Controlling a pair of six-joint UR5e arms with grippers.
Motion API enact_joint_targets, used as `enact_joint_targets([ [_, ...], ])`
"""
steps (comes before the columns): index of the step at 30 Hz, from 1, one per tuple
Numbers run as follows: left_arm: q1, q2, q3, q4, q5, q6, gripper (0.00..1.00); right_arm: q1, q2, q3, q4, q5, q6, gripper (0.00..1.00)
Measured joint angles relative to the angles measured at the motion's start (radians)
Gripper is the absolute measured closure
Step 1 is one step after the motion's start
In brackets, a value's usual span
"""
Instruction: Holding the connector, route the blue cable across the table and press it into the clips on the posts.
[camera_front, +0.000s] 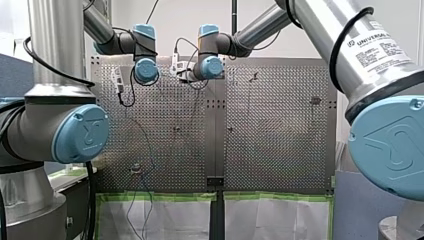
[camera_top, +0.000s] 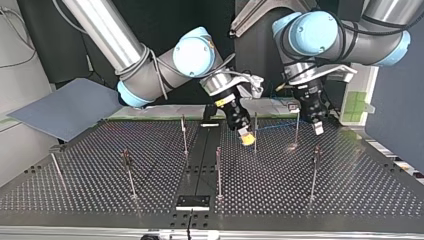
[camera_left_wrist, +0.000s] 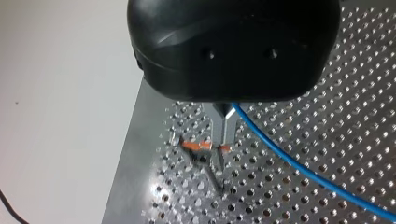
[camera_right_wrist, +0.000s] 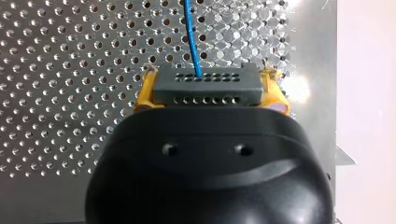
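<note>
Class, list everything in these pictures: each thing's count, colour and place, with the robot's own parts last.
table: one, silver, under everything.
posts: about seven, metal, spread over the table.
clip: one seen, orange, on a post by my left gripper.
connector: one, dark grey, in my right gripper.
cable: one, blue, from connector to left gripper.
board: one, grey, off the table, top view's left.
left gripper: one, black, shut on cable.
right gripper: one, black with yellow pads, shut on connector.
</note>
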Motion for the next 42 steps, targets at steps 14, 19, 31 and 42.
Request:
enact_joint_targets([
  [14, 0.102, -0.020, 0.053, -0.004, 0.082, -0.009, 1.00, -0.004, 0.087, -0.117, 0.032, -0.031, 0.009, 1.00],
  [19, 0.119, -0.020, 0.055, 0.002, 0.120, -0.012, 1.00, -0.004, 0.094, -0.157, 0.033, -0.035, 0.010, 1.00],
  [31, 0.149, -0.055, 0.063, 0.012, 0.179, -0.014, 1.00, -0.003, 0.114, -0.222, 0.038, -0.040, 0.012, 1.00],
  [42, 0.180, -0.067, 0.065, 0.045, 0.213, -0.018, 1.00, -0.004, 0.138, -0.230, 0.041, -0.039, 0.012, 1.00],
])
